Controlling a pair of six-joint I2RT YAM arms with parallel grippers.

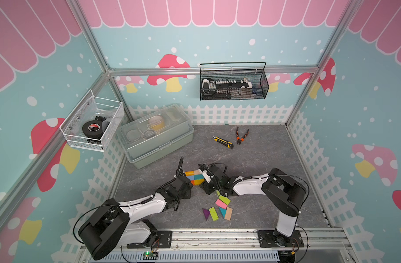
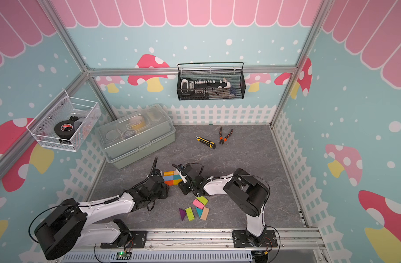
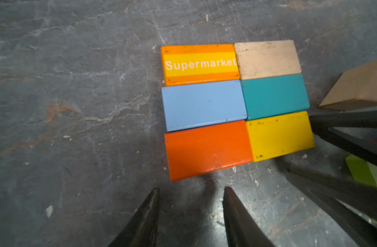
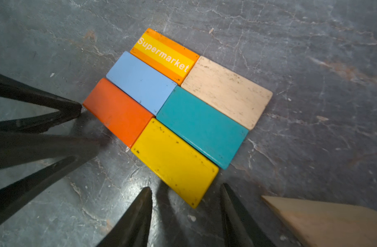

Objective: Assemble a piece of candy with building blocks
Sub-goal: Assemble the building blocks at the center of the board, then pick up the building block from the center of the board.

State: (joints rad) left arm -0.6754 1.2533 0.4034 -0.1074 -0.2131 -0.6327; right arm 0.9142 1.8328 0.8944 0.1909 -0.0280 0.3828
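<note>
Six flat building blocks lie pushed together as a two-by-three rectangle, also seen from above as blocks. They are a "Supermarket" block, a cream one, light blue, teal, orange and yellow. My left gripper stands open just short of the orange block, with nothing between its fingers. My right gripper is open too. The yellow block's corner pokes between its fingers, ungripped. A tan wedge lies beside the right gripper.
Several loose blocks lie nearer the front rail, pink, green, purple, teal and tan. Behind are a utility knife, pliers and a clear-lidded box. A white wire basket and a black mesh basket hang on the walls.
</note>
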